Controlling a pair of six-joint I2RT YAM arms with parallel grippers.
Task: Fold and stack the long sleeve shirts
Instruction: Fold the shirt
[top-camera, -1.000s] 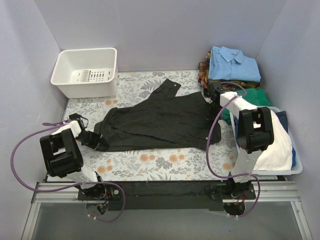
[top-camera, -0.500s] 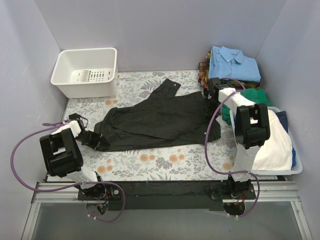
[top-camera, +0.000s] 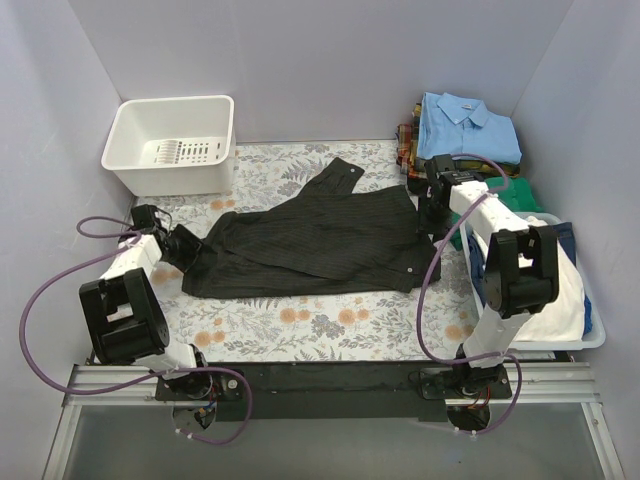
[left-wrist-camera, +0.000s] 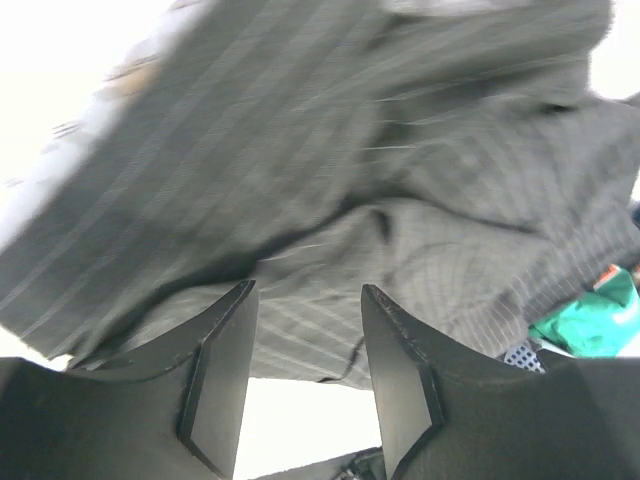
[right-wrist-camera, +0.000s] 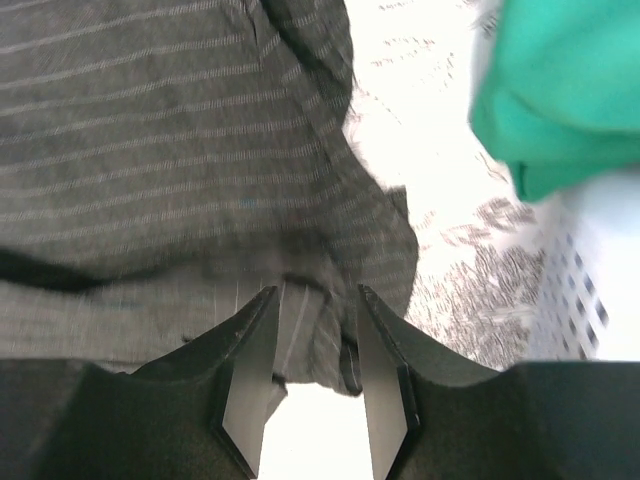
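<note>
A black pinstriped long sleeve shirt (top-camera: 310, 240) lies spread across the floral table, one sleeve reaching toward the back. My left gripper (top-camera: 183, 246) is at its left edge, open. In the left wrist view the shirt (left-wrist-camera: 350, 200) lies just beyond the gripper (left-wrist-camera: 305, 370), and its dark cloth and bright table show between the fingers. My right gripper (top-camera: 432, 207) sits at the shirt's right edge, open. In the right wrist view a hem of the shirt (right-wrist-camera: 200, 150) lies loose between the parted fingers (right-wrist-camera: 385, 390). A folded light blue shirt (top-camera: 468, 125) tops a plaid one (top-camera: 406, 140) at the back right.
A white basket (top-camera: 170, 140) stands at the back left. A green cloth (top-camera: 500, 192) lies right of the right gripper. A clear bin (top-camera: 590, 335) holding white and blue cloth fills the right side. Lavender walls close in on three sides.
Both grippers have opened and let go of the black shirt. The left gripper has moved farther back along the shirt's left edge. The right arm has shifted, and the shirt's right side has settled flatter.
</note>
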